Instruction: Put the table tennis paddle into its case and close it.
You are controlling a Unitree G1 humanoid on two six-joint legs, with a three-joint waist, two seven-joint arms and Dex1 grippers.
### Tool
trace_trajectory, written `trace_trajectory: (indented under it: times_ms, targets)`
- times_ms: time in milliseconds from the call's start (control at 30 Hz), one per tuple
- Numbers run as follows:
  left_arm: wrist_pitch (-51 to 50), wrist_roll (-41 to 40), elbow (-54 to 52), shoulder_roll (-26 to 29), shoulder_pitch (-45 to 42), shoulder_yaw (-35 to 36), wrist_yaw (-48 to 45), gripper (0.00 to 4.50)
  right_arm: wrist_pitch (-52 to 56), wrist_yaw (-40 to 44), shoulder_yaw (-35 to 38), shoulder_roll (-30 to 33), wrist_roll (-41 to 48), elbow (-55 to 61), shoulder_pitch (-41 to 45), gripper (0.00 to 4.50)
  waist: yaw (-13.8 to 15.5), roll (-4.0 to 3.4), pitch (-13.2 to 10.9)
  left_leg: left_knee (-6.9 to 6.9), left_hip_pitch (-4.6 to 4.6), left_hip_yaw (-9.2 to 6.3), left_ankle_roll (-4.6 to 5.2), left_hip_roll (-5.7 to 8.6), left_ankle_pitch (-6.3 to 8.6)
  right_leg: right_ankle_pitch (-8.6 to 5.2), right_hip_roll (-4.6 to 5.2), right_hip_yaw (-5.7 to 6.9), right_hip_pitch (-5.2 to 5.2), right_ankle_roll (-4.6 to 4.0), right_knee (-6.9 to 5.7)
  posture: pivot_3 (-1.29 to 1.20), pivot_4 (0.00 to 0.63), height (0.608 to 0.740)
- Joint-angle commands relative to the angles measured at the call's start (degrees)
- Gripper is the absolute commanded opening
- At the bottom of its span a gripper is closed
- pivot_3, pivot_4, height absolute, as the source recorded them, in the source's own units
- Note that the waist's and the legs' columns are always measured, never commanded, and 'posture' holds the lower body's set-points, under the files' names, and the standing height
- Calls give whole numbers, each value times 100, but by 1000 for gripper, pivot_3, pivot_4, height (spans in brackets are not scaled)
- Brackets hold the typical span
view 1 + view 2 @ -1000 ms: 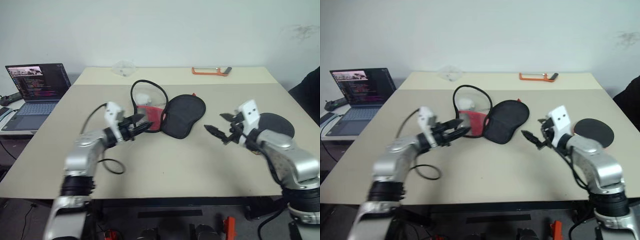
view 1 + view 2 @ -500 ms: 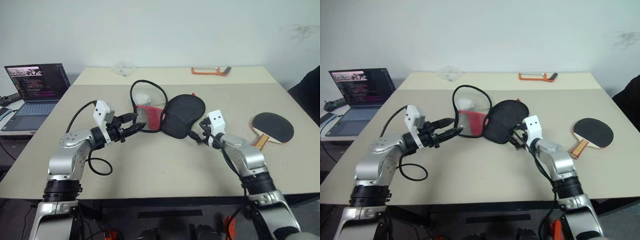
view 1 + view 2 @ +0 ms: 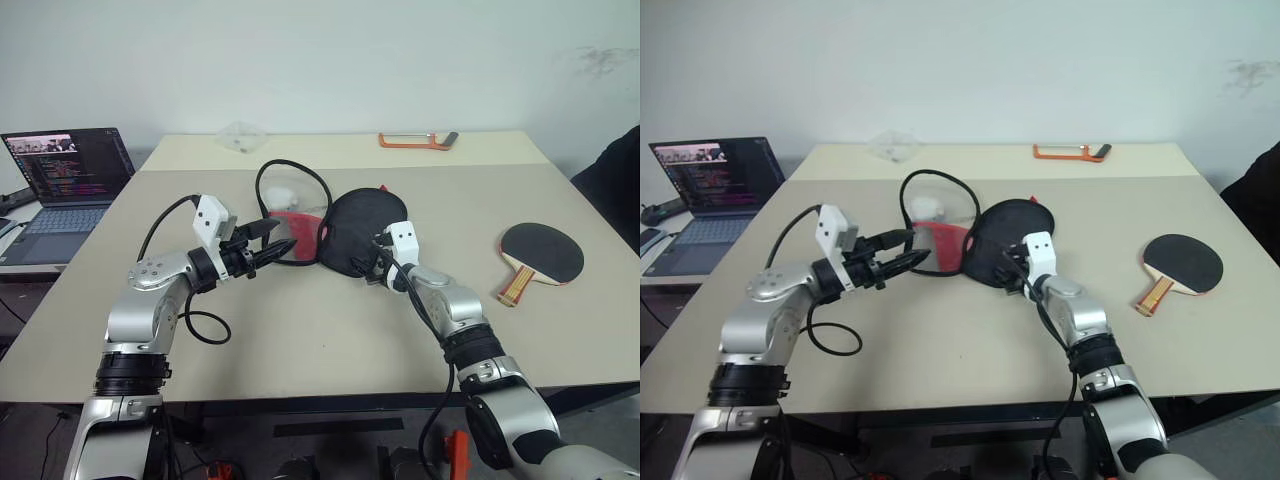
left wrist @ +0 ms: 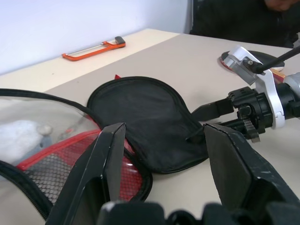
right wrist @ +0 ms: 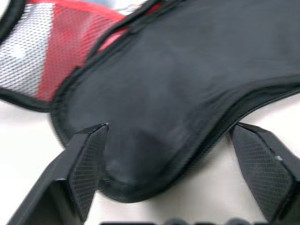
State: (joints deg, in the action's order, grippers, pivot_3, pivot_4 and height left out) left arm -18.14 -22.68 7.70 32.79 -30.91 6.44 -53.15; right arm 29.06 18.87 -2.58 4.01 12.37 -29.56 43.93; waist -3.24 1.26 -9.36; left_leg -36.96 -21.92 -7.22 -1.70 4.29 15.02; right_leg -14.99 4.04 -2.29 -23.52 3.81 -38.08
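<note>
At table centre, the case [image 3: 362, 228] is lying unzipped, its black flap folded toward 3 o'clock off the red mesh half [image 3: 296, 233], long axis running roughly 1 to 7. The right gripper [image 3: 372, 264] is sitting at the flap's near narrow end, jaws spread either side of the hem, not yet pinching it. The left gripper [image 3: 270, 244] is hovering just off the mesh half's 9 o'clock side, jaws apart, holding nothing. The paddle [image 3: 538, 256] is lying well apart at 3 o'clock, black face up, handle pointing toward 7. Judgement: right arm is nearer both flap and paddle; the flap lies dead ahead of its jaws.
</note>
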Motion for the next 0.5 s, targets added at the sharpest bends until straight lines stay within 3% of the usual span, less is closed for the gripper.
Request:
trace_trajectory:
  times_ms: [33, 333, 500]
  targets:
    - [126, 4, -63, -3, -84, 7, -8, 2876, 24, 75, -10, -44, -17, 305, 30, 2951, 1, 0, 0, 0, 0, 0, 1, 0, 0, 0, 0, 0, 0, 0, 0, 0, 150, 740]
    - [126, 7, -146, -72, -62, -97, -16, 2876, 567, -2, 201, 161, 56, 464, 48, 26, 2, 0, 0, 0, -1, 0, 5, 1, 3, 0, 0, 0, -1, 0, 0, 0, 150, 740]
    - [133, 13, -183, -131, -40, -171, -5, 2876, 1087, 406, 222, 611, 140, 603, 44, 26, 4, 0, 0, -1, -1, 0, 7, 1, 4, 0, 1, 1, 0, 0, 0, 0, 150, 740]
